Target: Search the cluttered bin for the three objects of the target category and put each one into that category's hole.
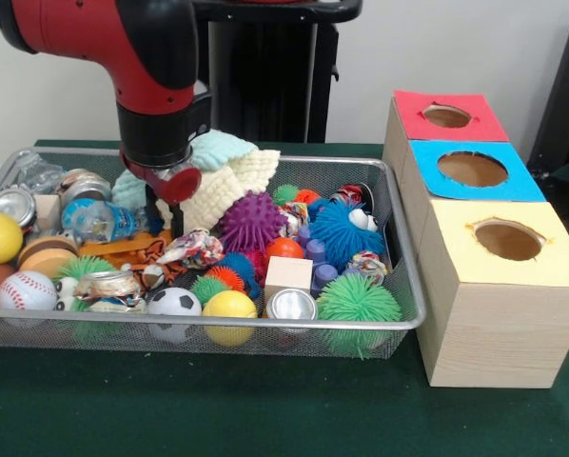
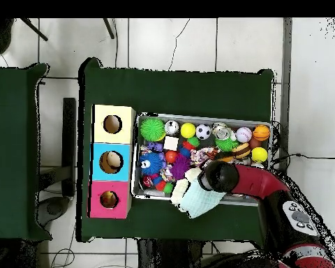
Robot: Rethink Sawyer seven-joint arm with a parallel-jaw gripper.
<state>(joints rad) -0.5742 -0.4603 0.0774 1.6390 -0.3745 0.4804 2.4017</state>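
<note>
The silver wire-mesh bin point(image 1: 218, 325) is packed with balls, spiky toys, cans, blocks and cloths; it also shows in the overhead view point(image 2: 198, 116). My gripper point(image 1: 166, 221) reaches down into the bin's back left part, between a crushed plastic bottle point(image 1: 104, 221) and cream and pale-blue knitted cloths point(image 1: 229, 186). It is open, but I cannot tell whether it holds anything. In the overhead view the red arm point(image 2: 248, 180) covers the gripper. Three wooden boxes with holes stand beside the bin, with red point(image 1: 446, 116), blue point(image 1: 472, 169) and yellow point(image 1: 506, 240) tops.
In the bin are a purple spiky ball point(image 1: 251, 221), a blue fuzzy ball point(image 1: 342, 233), a green spiky ball point(image 1: 358, 300), a wooden cube point(image 1: 287, 274), a can point(image 1: 291, 305), a soccer ball point(image 1: 173, 303), a baseball point(image 1: 25, 290) and yellow balls point(image 1: 229, 305). The cloths overhang the bin's back rim point(image 2: 195, 199).
</note>
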